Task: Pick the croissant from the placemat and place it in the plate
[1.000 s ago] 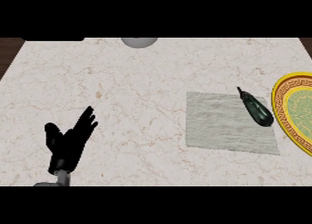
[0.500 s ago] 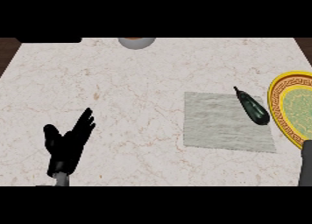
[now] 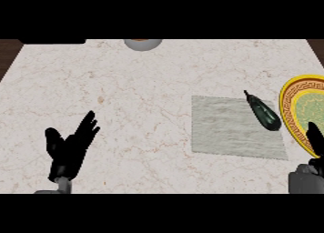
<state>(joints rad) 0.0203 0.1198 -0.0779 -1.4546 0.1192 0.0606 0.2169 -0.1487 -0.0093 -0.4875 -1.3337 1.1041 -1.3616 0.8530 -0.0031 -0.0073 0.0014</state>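
Note:
A dark green, elongated object lies on the right edge of the grey placemat; it looks like an eggplant rather than a croissant. Right of it sits the yellow-rimmed plate with a green centre, partly cut off by the view's edge. My right hand comes up at the lower right, fingers straight, over the plate's lower rim and below the dark object, not touching it. My left hand rests open at the lower left, fingers up, far from the placemat.
A grey round object stands at the counter's far edge, top centre. Dark wood shows beyond the marble counter at the upper left and right corners.
My right forearm and hand have risen into view at the lower right, reaching up over the plate's rim. The left hand has stayed almost still. The dark object has not moved.

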